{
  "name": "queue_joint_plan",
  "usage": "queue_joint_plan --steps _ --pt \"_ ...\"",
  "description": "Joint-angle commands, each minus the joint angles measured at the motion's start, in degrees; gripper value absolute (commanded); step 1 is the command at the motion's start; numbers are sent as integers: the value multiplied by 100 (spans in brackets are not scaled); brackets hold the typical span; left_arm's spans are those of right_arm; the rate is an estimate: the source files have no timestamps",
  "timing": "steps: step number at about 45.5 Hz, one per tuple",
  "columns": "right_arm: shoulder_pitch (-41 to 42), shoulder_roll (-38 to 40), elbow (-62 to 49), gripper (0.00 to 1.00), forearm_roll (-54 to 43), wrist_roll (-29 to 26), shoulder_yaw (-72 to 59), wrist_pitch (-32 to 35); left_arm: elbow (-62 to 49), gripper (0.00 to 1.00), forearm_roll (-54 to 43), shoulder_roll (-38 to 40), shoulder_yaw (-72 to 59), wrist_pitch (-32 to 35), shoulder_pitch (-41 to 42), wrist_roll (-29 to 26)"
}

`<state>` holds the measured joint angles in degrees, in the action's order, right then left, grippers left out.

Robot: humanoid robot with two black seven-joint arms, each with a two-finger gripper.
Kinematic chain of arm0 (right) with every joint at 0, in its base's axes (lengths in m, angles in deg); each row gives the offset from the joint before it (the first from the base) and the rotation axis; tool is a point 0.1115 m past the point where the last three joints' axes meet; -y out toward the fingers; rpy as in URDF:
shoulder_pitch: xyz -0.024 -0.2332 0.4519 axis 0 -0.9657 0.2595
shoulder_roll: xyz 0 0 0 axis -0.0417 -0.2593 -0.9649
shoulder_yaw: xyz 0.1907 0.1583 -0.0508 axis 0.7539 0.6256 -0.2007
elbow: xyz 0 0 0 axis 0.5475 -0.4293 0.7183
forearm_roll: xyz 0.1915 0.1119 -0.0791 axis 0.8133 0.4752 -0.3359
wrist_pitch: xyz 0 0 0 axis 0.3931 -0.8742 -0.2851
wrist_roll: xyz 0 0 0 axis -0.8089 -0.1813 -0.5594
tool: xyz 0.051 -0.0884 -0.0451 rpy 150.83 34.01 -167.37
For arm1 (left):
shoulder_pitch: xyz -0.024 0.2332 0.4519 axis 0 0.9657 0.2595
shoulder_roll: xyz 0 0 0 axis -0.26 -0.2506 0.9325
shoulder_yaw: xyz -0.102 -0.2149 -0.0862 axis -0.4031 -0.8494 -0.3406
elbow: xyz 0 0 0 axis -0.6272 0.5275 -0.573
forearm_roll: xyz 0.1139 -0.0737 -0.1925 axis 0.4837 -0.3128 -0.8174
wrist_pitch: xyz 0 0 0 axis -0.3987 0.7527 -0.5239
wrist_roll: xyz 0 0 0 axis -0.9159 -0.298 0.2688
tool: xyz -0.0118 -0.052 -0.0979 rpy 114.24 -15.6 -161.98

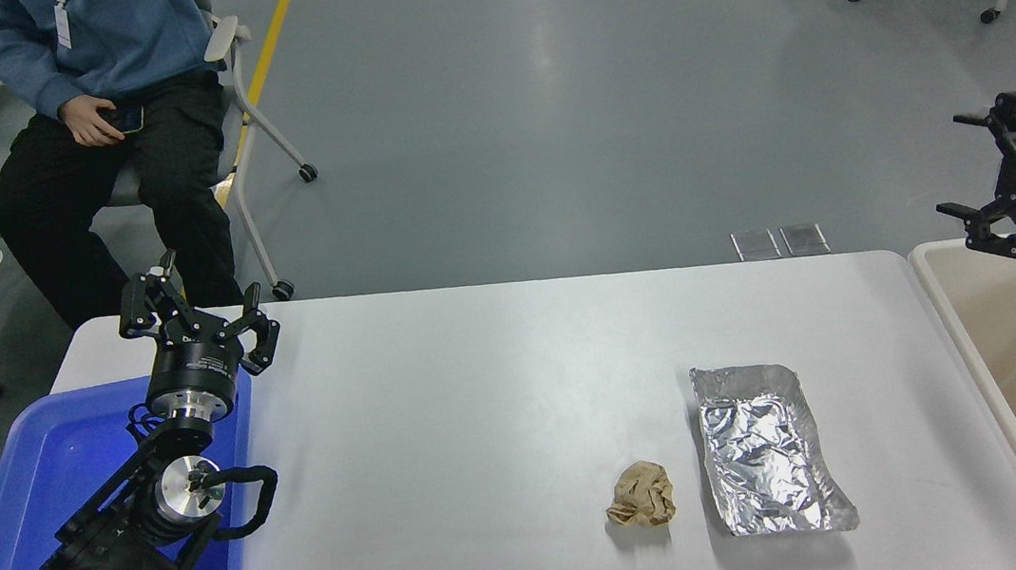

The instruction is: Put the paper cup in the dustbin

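Observation:
The beige dustbin (964, 338) stands at the table's right end, its rim and inside wall in view. No paper cup shows on the table or in the visible part of the bin. My right gripper (997, 172) is open and empty, raised above the bin's far left corner, fingers spread toward the left. My left gripper (190, 307) is open and empty, parked at the lower left above the blue tray.
A crumpled brown paper ball (640, 496) and a silver foil tray (764, 449) lie on the white table (483, 402) right of centre. A blue tray (41, 472) sits at the left edge. A person (99, 92) sits on a chair beyond the far left corner.

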<state>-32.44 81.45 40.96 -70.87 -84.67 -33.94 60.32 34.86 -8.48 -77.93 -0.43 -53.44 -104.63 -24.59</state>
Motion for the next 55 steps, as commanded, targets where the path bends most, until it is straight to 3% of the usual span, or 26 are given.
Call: queue_joint_plan --steps 1,10,18,29,42,55 --pt "-252 431 1271 99 -1130 504 -14 -570 -2 100 0 -4 0 9 0 0" --pt "-569 396 1754 99 -1780 688 -23 -1114 -2 100 0 -4 0 0 0 0" --pt "-824 352 2641 99 -2431 803 -14 -2090 -2 100 0 -4 0 9 0 0" --pt "-894 -157 3732 99 -2317 794 100 -3435 7 100 0 -4 0 0 0 0" --pt "-693 -1028 3662 99 -174 777 540 -3550 7 100 0 4 0 0 0 0" --pt "-525 -1836 2986 99 645 777 1041 -3515 -2 100 0 -4 0 9 -1 0"
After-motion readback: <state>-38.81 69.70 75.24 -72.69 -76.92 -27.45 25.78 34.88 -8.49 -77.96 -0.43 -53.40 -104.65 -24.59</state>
